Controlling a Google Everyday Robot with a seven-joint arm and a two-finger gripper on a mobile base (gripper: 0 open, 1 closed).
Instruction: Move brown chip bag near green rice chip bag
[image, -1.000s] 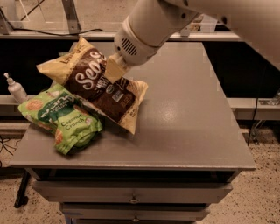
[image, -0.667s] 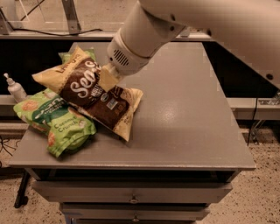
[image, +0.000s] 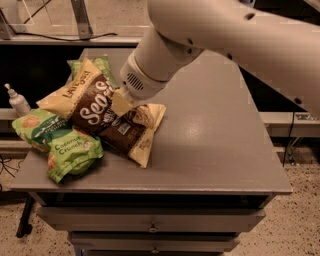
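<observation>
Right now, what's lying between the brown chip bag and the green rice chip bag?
Nothing: in the camera view the brown chip bag touches the green rice chip bag. The pincer sits on the brown bag.

A single camera looks steeply down on the grey worktop (image: 215, 150) from above its front edge, near enough that it fills most of the frame, with the drawers (image: 150, 220) below. The arm (image: 225, 35) crosses from the upper right. Its gripper (image: 121, 102) sits left of centre, on the brown chip bag (image: 100, 117).
</observation>
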